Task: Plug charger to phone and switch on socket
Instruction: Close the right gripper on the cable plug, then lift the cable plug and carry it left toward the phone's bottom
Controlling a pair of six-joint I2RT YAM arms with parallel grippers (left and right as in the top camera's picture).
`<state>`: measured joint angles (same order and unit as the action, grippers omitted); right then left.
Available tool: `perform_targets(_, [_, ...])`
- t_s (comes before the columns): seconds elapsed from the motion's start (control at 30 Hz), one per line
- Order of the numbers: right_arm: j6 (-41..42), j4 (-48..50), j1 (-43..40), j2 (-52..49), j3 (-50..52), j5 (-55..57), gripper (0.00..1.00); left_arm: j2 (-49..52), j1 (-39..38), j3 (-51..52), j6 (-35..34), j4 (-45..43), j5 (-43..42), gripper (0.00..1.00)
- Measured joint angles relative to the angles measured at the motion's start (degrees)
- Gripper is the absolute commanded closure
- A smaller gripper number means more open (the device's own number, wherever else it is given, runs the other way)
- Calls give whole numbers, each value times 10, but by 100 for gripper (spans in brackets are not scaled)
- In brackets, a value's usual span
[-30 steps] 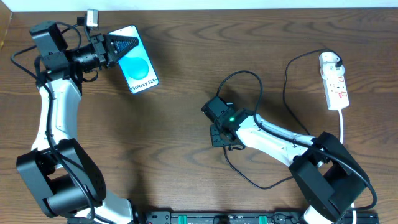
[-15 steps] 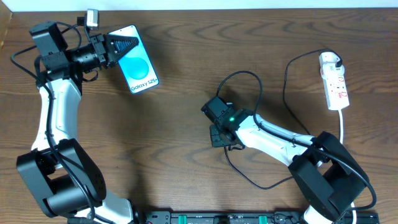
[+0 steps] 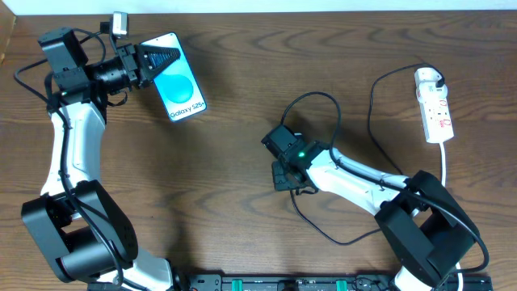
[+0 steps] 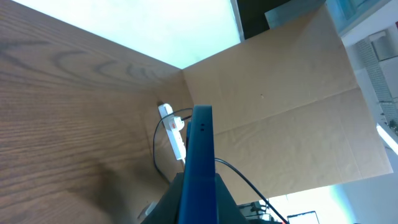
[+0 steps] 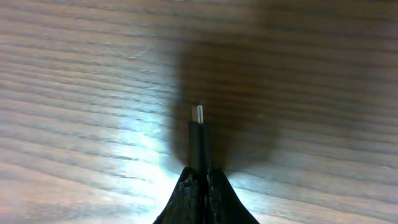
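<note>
A robot lab: wood-grain table (image 3: 242, 81), cardboard partition (image 4: 280, 81) alongside.

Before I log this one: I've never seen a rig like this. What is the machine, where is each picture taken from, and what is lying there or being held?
Two robot arms stand at a wooden table, each ending in a two-fingered hand. The wide picture looks straight down; the other two come from cameras on the wrists, looking along each hand's fingers. The left hand is shut on one end of a phone with a blue Galaxy S25 screen; its wrist camera sees that phone edge-on. The right hand, mid-table, is shut on the charger, a thin black cable whose plug tip pokes out past the fingers. Near the picture's right edge lies a white power strip. The charger is not yet in the phone.
</note>
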<state>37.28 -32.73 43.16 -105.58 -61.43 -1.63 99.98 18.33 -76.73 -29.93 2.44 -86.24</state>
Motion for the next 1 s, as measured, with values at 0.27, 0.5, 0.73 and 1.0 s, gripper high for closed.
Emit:
perform_targets(0.27, [-3, 96, -57, 0, -4, -185, 99, 0, 0, 0, 0, 0, 0, 92])
perform_targets(0.5, [-39, 205, -108, -1, -5, -416, 99, 0, 0, 0, -1, 0, 0, 93])
perform_targets(0.73, [-49, 332, -121, -2, -7, -542, 99, 0, 0, 0, -13, -3, 10, 93])
perform_targets(1.0, [-16, 449, -122, -2, -8, -589, 99, 0, 0, 3, -115, -149, 26, 93])
